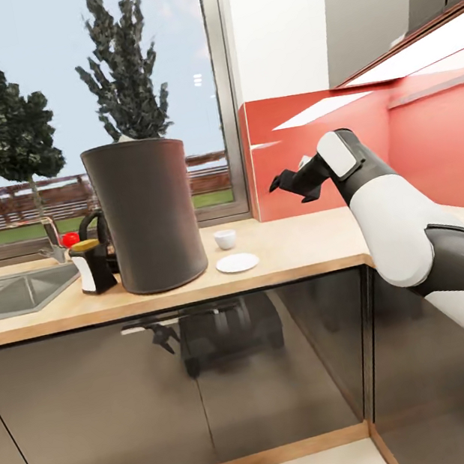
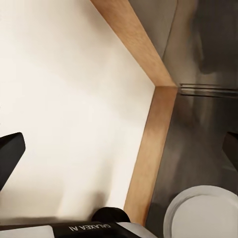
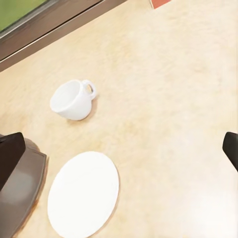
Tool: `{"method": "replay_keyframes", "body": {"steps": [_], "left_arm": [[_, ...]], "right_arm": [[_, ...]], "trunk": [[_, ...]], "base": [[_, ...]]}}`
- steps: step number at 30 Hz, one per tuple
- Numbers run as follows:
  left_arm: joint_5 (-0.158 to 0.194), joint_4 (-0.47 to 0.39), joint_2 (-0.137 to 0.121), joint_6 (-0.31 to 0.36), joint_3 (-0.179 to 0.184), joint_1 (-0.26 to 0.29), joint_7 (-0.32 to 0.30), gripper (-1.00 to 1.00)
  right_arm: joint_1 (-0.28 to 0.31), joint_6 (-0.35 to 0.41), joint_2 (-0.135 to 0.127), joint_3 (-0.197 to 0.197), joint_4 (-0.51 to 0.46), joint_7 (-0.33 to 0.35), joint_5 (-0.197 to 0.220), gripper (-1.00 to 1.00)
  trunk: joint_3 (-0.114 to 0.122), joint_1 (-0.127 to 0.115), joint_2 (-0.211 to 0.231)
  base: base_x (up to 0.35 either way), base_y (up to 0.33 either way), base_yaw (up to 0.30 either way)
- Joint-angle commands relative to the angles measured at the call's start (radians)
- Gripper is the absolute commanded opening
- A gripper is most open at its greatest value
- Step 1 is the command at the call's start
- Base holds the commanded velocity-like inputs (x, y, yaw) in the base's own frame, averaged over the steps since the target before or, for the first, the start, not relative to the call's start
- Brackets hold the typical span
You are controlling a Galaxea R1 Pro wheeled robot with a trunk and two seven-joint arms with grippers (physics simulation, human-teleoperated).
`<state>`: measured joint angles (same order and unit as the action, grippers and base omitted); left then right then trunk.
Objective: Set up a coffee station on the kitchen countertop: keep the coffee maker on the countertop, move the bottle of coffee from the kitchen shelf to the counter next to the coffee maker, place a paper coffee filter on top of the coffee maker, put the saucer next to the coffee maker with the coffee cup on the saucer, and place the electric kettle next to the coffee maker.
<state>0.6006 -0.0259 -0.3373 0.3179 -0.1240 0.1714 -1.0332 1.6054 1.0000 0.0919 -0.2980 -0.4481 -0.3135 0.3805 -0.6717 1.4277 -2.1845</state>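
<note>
Well apart from the coffee cup [image 1: 225, 238] and saucer [image 1: 237, 262], right gripper [image 1: 290, 180] raised, released, empty.

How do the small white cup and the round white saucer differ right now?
The small white cup is a deep, hollow vessel with a loop handle; the round flat white saucer is a plain shallow disc. The saucer is wider than the cup. The cup stands apart, not on the saucer. Both are white and rest on the light wood-grain countertop.
</note>
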Motion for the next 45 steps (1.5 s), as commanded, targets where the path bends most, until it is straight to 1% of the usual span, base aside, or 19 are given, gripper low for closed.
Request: {"method": "replay_keyframes", "body": {"steps": [1, 6, 11, 22, 35, 45], "left_arm": [[-0.004, 0.0, 0.0, 0.01, -0.008, 0.0, -0.002, 1.0], [-0.004, 0.0, 0.0, 0.01, -0.008, 0.0, -0.002, 1.0], [-0.004, 0.0, 0.0, 0.01, -0.008, 0.0, -0.002, 1.0], [-0.004, 0.0, 0.001, 0.01, -0.008, 0.0, -0.003, 1.0], [-0.004, 0.0, 0.001, 0.01, -0.008, 0.0, -0.004, 1.0], [-0.004, 0.0, 0.0, 0.009, -0.008, 0.0, -0.004, 1.0]], "right_arm": [[0.001, 0.002, 0.001, -0.004, -0.001, -0.01, 0.009, 1.0], [0.001, 0.002, 0.002, -0.004, 0.0, -0.01, 0.009, 1.0], [0.001, 0.002, 0.002, -0.004, 0.027, -0.011, 0.008, 1.0], [0.001, 0.002, 0.002, -0.004, 0.035, -0.011, 0.008, 1.0], [-0.006, 0.002, -0.001, -0.005, 0.032, -0.007, 0.01, 1.0], [-0.007, 0.0, 0.0, -0.003, 0.034, -0.012, 0.008, 1.0]], "trunk": [[-0.001, 0.0, -0.001], [-0.001, 0.0, -0.001], [-0.001, 0.0, -0.001], [-0.001, 0.0, -0.001], [-0.001, 0.0, -0.001], [-0.001, 0.0, -0.001]], "base": [[0.007, -0.009, 0.0], [0.002, -0.003, 0.097], [0.0, 0.0, 0.251], [0.0, 0.0, 0.252], [0.004, 0.0, 0.02], [0.131, 0.0, 0.0]]}}
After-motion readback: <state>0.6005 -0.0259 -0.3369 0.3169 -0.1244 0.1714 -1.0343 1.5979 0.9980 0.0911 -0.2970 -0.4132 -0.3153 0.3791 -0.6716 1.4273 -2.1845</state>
